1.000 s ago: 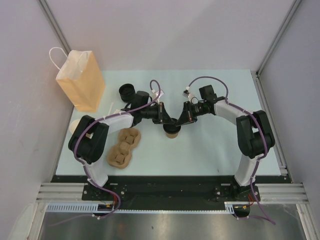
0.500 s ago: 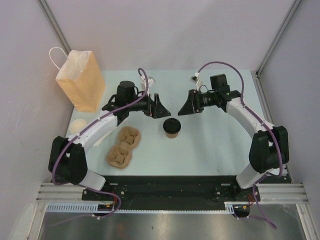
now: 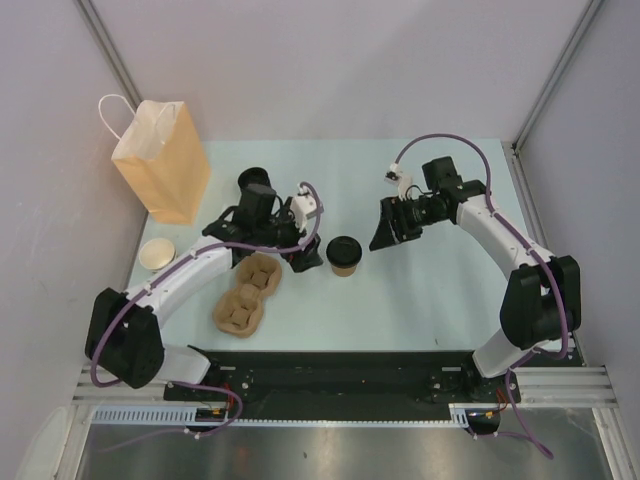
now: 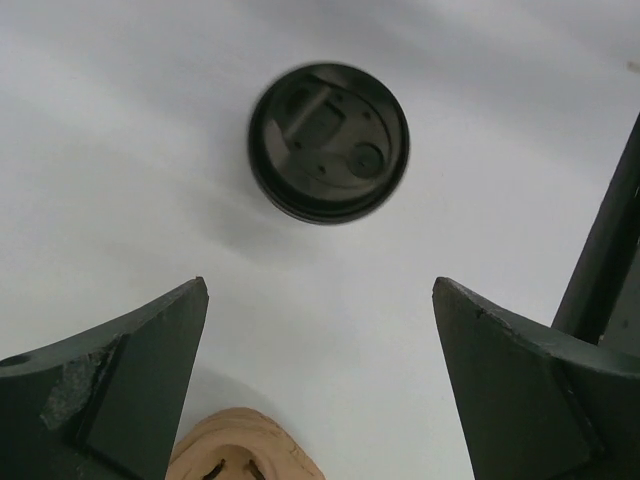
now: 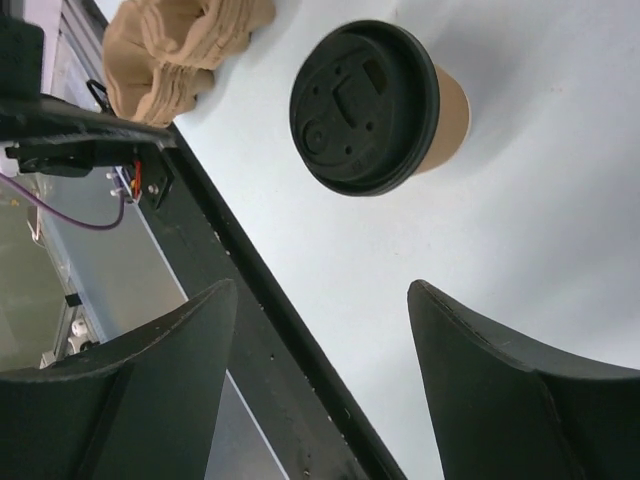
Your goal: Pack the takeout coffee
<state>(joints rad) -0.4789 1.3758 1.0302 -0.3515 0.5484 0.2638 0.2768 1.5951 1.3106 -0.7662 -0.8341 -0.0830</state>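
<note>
The small brown paper cup (image 3: 343,256) with its round black plastic lid stands capped, ungrasped; left gripper (image 3: 306,254) and right gripper (image 3: 381,226) flank it, jaws apart. Next, likely: clasp it for bagging

left black two-finger gripper (image 4: 320,290): jaws spread wide, tilted downward | right black two-finger gripper (image 5: 322,288): jaws spread wide, tilted downward | tips facing each other

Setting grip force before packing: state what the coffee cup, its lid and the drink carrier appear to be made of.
Cup: probably paper, matte brown, with a smooth wall that shows no shine.
Lid: likely moulded plastic, black with a slight sheen, with embossed details and a raised rim.
Drink carrier: looks like moulded pulp fibre, dull tan, with soft rounded wells.
</note>
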